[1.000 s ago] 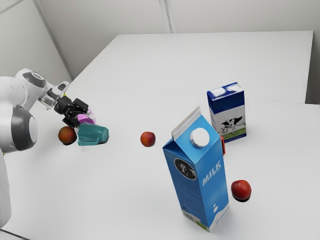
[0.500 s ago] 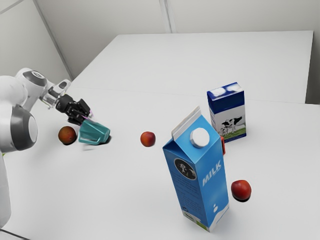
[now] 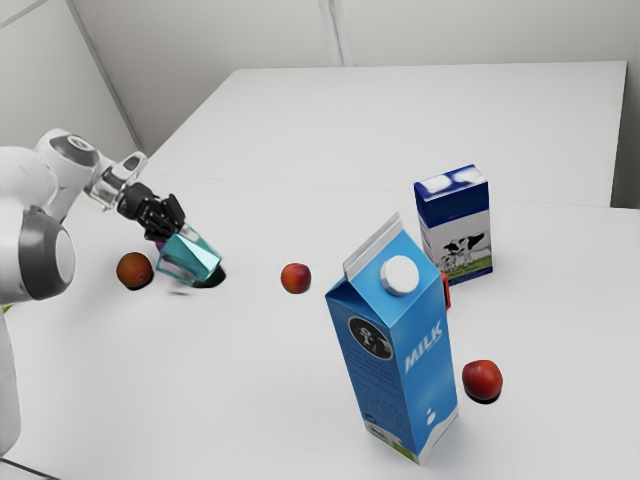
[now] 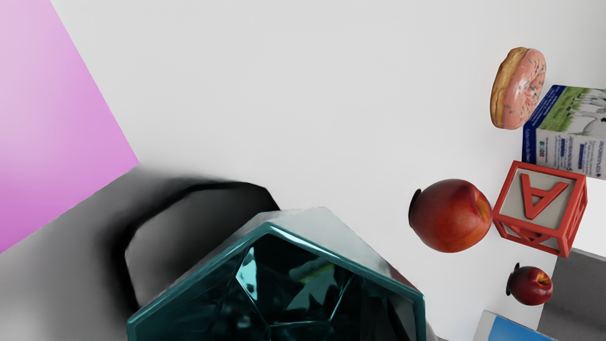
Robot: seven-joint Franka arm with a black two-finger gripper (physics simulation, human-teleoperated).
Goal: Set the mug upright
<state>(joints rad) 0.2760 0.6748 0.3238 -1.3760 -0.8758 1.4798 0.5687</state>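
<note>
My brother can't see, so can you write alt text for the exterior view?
A robot's black gripper, at the exterior view's left, holds a teal mug tilted over a white table. Nearer the camera stands a blue milk carton, with another carton behind it, and three round fruits lie about.

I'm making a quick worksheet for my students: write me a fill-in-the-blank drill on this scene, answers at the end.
Tilted at the pincer is the teal ____.
The red-edged block shows the letter ____.
On the tall blue carton is printed the word ____.
That carton's round cap is coloured ____.

Missing words: mug; A; MILK; white.
</note>
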